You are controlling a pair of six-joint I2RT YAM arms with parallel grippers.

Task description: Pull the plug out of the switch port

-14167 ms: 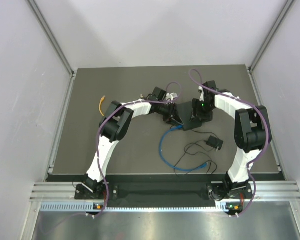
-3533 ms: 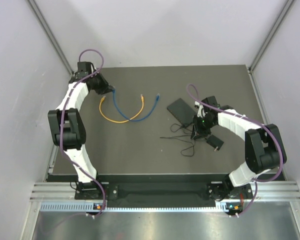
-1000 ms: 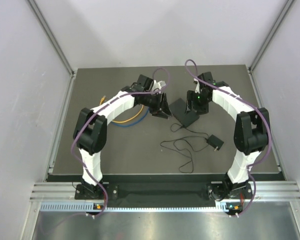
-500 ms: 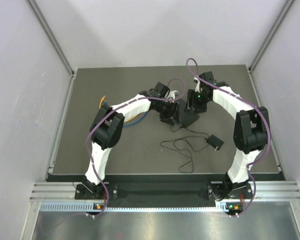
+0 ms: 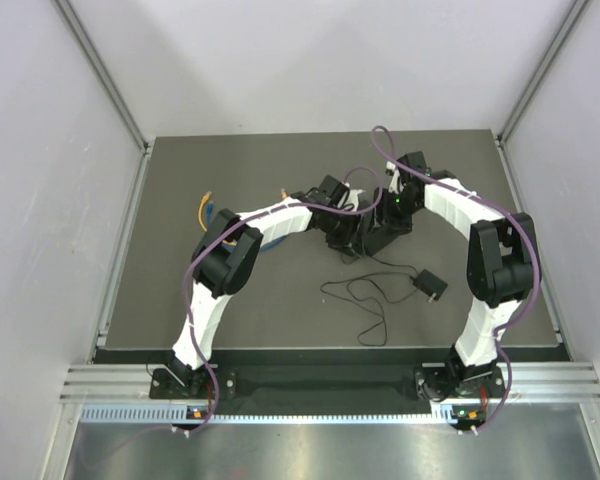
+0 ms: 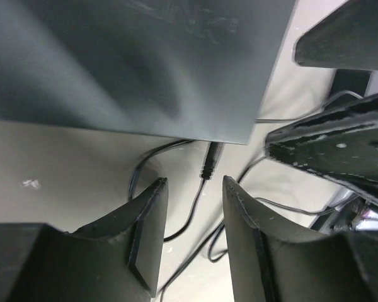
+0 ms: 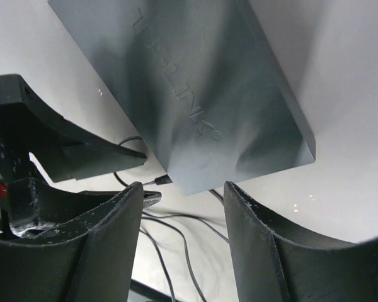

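The switch, a flat matte-black box with raised lettering, lies mid-table between both grippers. In the left wrist view it fills the top. A small black barrel plug sits in the port on its near edge, and its thin wire runs down between my left fingers. My left gripper is open, tips just short of the plug. My right gripper is open astride the box's near corner. The plug also shows there. From above, the left gripper and right gripper nearly meet.
A tiny black cube adapter lies right of centre, and its thin black wire loops across the mat. Blue and orange cables lie at the left, partly under the left arm. Grey walls enclose the table.
My left arm has swung right, away from the blue and orange cables, and its gripper now sits at the switch's plug edge. My right gripper has stayed over the switch.
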